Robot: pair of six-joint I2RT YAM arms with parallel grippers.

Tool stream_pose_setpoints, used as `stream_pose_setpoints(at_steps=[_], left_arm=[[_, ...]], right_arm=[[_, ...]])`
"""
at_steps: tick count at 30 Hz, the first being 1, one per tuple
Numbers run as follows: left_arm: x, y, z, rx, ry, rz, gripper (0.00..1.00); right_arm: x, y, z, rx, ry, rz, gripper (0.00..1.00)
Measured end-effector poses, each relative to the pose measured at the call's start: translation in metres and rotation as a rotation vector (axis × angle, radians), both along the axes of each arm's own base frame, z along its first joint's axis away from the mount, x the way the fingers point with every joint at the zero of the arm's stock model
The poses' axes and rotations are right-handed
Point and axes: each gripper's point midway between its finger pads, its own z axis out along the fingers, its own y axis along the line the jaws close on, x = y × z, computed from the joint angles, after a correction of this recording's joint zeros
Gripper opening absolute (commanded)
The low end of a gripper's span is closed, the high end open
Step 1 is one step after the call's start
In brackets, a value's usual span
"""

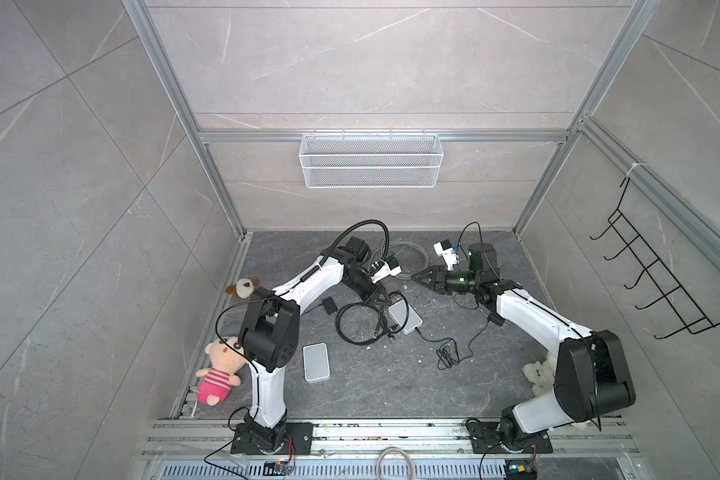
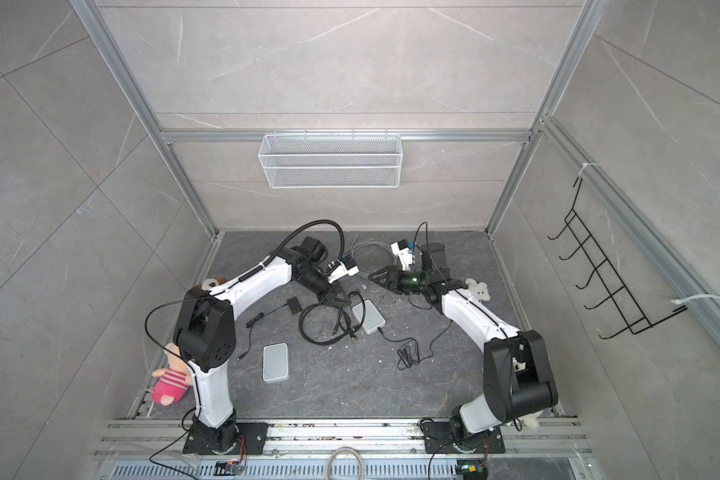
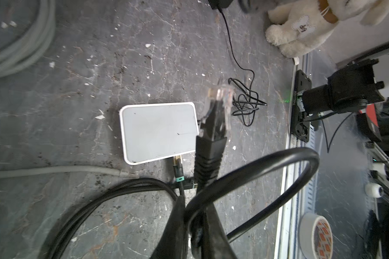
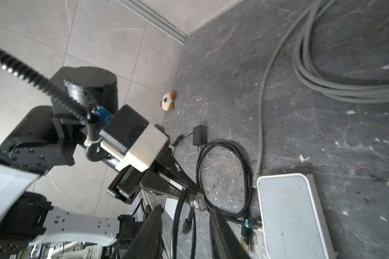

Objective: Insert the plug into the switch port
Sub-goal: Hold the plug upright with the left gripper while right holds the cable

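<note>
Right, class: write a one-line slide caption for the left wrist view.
Left gripper pinches the black cable, its clear plug raised beside the white switch.

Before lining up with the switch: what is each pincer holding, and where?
The left pincer grips the black cable just behind the plug, which sticks out past its tips. The right pincer is open, holding nothing.

Grey tile walls (image 1: 371,62), dark stone floor (image 1: 371,386), wire basket (image 1: 371,160).
</note>
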Motion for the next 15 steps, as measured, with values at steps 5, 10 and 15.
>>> stream_pose_setpoints(at_steps=[5,10,15], left_arm=[[-0.011,0.003,0.000,0.005,0.049,-0.016,0.05],[-0.014,0.003,0.000,0.005,0.062,-0.019,0.05],[-0.014,0.003,0.000,0.003,0.065,-0.020,0.05]], right_arm=[[-0.007,0.009,-0.002,0.012,-0.049,0.070,0.38],[-0.015,0.019,-0.016,-0.017,-0.043,0.119,0.38],[-0.018,0.025,-0.033,-0.044,-0.006,0.134,0.36]])
